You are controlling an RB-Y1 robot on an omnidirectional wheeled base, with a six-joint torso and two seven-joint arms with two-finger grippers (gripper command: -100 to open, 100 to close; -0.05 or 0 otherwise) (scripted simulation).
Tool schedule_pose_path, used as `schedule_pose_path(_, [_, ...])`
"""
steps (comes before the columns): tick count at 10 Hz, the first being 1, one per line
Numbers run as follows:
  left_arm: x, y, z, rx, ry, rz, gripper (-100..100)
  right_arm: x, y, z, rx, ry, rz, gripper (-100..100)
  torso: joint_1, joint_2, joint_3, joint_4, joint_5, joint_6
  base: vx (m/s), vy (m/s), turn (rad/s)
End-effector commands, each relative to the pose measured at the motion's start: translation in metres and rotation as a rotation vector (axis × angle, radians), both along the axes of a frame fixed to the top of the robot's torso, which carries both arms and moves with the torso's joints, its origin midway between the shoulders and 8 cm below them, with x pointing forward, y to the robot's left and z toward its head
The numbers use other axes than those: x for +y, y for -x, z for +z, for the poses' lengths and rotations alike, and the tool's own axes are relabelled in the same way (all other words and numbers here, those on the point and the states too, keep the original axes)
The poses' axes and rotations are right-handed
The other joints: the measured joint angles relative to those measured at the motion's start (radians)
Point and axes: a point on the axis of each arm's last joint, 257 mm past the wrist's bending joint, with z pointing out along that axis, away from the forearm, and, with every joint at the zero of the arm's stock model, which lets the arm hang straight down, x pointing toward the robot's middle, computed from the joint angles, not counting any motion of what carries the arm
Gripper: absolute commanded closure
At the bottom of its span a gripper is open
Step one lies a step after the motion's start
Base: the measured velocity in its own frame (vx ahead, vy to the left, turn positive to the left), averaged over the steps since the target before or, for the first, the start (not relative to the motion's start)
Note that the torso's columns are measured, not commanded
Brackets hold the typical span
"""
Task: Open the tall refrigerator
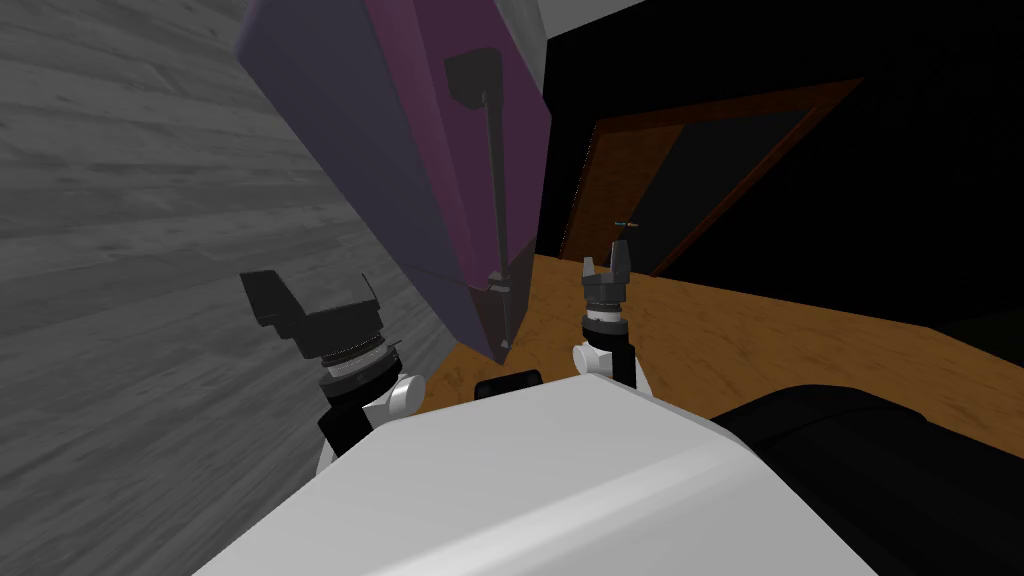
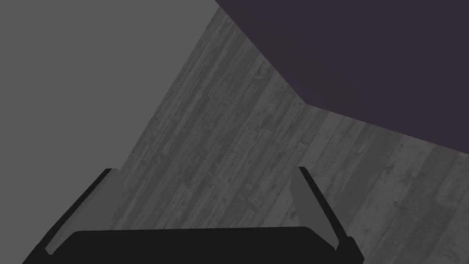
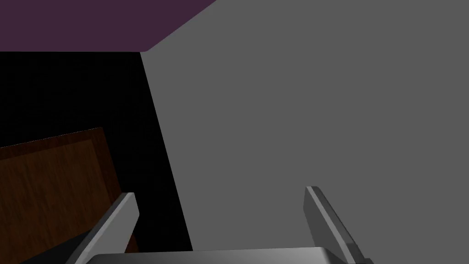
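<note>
The tall refrigerator (image 1: 420, 150) is a purple block just ahead of me, leaning with the camera's slant. A long dark handle (image 1: 495, 180) runs down its front face, near its middle. My left gripper (image 1: 315, 295) stands open to the refrigerator's left, close to the plank wall. In the left wrist view the left gripper (image 2: 206, 169) holds nothing, and the refrigerator's dark side (image 2: 366, 59) lies beyond it. My right gripper (image 1: 606, 262) is open, to the right of the handle's lower end and apart from it. The right wrist view shows the right gripper (image 3: 221, 191) with nothing in it, before a flat grey surface (image 3: 320, 114).
A grey plank wall (image 1: 150, 200) runs along my left, right up to the refrigerator. An orange wooden floor (image 1: 800, 340) spreads to the right. Beyond it a brown door frame (image 1: 700, 160) stands against a black area.
</note>
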Motion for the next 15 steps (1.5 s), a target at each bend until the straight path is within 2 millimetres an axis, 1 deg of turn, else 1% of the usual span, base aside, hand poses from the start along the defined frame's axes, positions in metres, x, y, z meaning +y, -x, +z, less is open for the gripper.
schedule_pose_path(1, [0.0,0.0,0.0,0.0,0.0,0.0,0,0.0,0.0,0.0,0.0,0.0,0.0,0,0.0,0.041,-0.082,0.041,0.0,0.0,0.0,0.0,0.0])
schedule_pose_path(3, [0.0,0.0,0.0,0.0,0.0,0.0,0,0.0,0.0,0.0,0.0,0.0,0.0,0,0.0,0.175,-0.351,0.176,0.0,0.0,0.0,0.0,0.0])
schedule_pose_path(9, [0.0,0.0,0.0,0.0,0.0,0.0,0,0.0,0.0,0.0,0.0,0.0,0.0,0,0.0,0.618,-1.234,0.617,0.0,0.0,0.0,0.0,0.0])
schedule_pose_path(10, [-0.004,-0.002,-0.001,0.012,-0.028,-0.016,-100,0.0,0.0,0.0,0.0,0.0,0.0,0,0.0,0.691,-1.382,0.691,0.0,0.0,0.004,-0.004,-0.022])
schedule_pose_path(11, [-0.007,-0.004,-0.001,0.023,-0.046,-0.028,-100,0.0,0.0,0.0,0.0,0.0,0.0,0,0.0,0.725,-1.451,0.724,0.0,0.0,-0.003,-0.007,-0.042])
schedule_pose_path(12, [-0.009,-0.006,-0.002,0.036,-0.064,-0.04,-100,0.0,0.0,0.0,0.0,0.0,0.0,0,0.0,0.735,-1.47,0.734,0.0,0.0,-0.006,-0.011,-0.037])
schedule_pose_path(15, [-0.015,-0.015,-0.005,0.084,-0.107,-0.073,-100,0.0,0.0,0.0,0.0,0.0,0.0,0,0.0,0.738,-1.476,0.738,0.0,0.0,-0.003,-0.016,-0.059])
